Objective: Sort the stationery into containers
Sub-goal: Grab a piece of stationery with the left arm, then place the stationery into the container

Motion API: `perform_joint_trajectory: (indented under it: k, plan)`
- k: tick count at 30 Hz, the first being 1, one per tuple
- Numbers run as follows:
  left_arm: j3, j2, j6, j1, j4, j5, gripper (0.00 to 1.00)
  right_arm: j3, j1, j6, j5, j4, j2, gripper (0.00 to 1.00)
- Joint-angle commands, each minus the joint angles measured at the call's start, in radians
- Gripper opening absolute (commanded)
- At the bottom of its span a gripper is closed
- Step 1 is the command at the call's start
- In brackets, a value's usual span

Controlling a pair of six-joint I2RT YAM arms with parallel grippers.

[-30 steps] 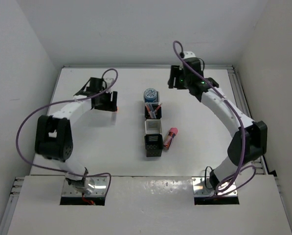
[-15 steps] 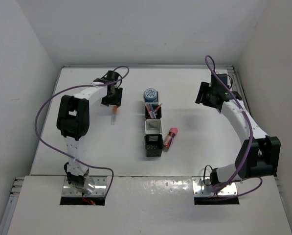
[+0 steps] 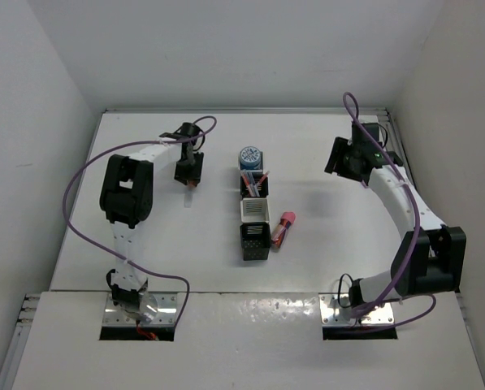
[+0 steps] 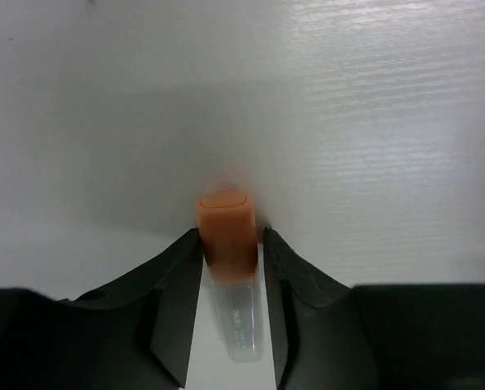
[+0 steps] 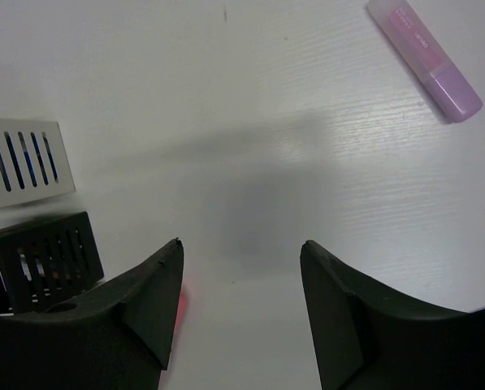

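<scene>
A white stick with an orange cap [image 4: 227, 236] lies on the table between the fingers of my left gripper [image 4: 230, 234], which press against the cap on both sides. From above, that gripper [image 3: 190, 174] is left of the containers [image 3: 255, 211], a joined row of black mesh and white cups. A blue-and-white roll [image 3: 250, 156] sits in the far cup, and thin pens [image 3: 257, 185] stand in the black mesh cup in front of it. A pink-red marker [image 3: 284, 227] lies right of the row. My right gripper [image 5: 240, 248] hangs open over bare table, far right of the row [image 3: 344, 159].
A pink-and-purple highlighter [image 5: 425, 57] lies on the table ahead of the right gripper. The white cup [image 5: 19, 162] and a black mesh cup [image 5: 43, 258] show at that view's left edge. Walls close in the table at the back and sides.
The left gripper has come down over the orange-capped stick and its jaws have narrowed onto it. The right arm swung from the back centre to the right, then held still.
</scene>
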Motion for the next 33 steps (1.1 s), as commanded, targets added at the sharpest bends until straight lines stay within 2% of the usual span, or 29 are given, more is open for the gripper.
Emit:
perform_joint_trajectory:
  k: [1, 2, 3, 6, 9, 10, 11, 12, 13, 14, 15, 18, 21, 24, 27, 33]
  plan:
    - [0.028, 0.027, 0.01, -0.001, -0.007, 0.054, 0.4, 0.009, -0.007, 0.006, -0.017, -0.004, -0.006, 0.59]
    - [0.028, 0.024, 0.014, -0.001, -0.004, 0.069, 0.34, 0.011, -0.008, 0.002, -0.019, -0.006, -0.006, 0.58]
    - [0.026, 0.02, 0.029, 0.007, 0.001, 0.077, 0.17, 0.014, -0.008, -0.008, -0.02, -0.012, -0.006, 0.58]
    - [-0.021, -0.09, 0.022, 0.022, 0.053, 0.218, 0.04, 0.021, -0.011, -0.038, -0.014, -0.033, -0.001, 0.59]
    - [-0.155, -0.24, -0.019, 0.042, 0.198, 0.311, 0.04, 0.015, -0.018, -0.075, -0.005, -0.05, -0.001, 0.59]
    - [-0.202, -0.365, -0.042, 0.048, 0.252, 0.342, 0.04, 0.008, -0.022, -0.083, 0.004, -0.049, -0.007, 0.59]
    - [-0.304, -0.502, -0.08, 0.051, 0.386, 0.377, 0.04, -0.014, -0.036, -0.084, 0.006, -0.038, -0.012, 0.58]
    - [-0.349, -0.569, -0.088, 0.048, 0.46, 0.377, 0.04, -0.023, -0.045, -0.084, 0.004, -0.031, -0.016, 0.58]
    - [-0.383, -0.619, -0.082, 0.027, 0.57, 0.397, 0.02, -0.04, -0.056, -0.093, 0.0, -0.018, -0.029, 0.58]
    - [-0.408, -0.668, -0.082, 0.012, 0.606, 0.407, 0.02, -0.04, -0.056, -0.101, 0.0, -0.012, -0.03, 0.58]
    - [-0.429, -0.725, -0.046, 0.001, 0.642, 0.481, 0.01, -0.049, -0.054, -0.109, 0.0, -0.006, -0.033, 0.58]
    - [-0.433, -0.764, 0.008, -0.027, 0.644, 0.633, 0.0, -0.078, -0.097, -0.155, 0.014, 0.041, -0.047, 0.58]
    - [-0.472, -0.795, 0.025, -0.065, 0.728, 0.733, 0.0, -0.117, -0.12, -0.199, 0.024, 0.106, -0.053, 0.58]
    - [-0.531, -0.822, 0.02, -0.142, 0.878, 0.755, 0.0, -0.13, -0.14, -0.229, 0.041, 0.135, -0.038, 0.57]
    - [-0.557, -0.819, 0.06, -0.269, 0.953, 0.71, 0.0, -0.132, -0.172, -0.23, 0.037, 0.141, -0.015, 0.57]
    - [-0.555, -0.746, 0.109, -0.36, 1.003, 0.684, 0.0, -0.12, -0.231, -0.225, 0.004, 0.123, -0.007, 0.57]
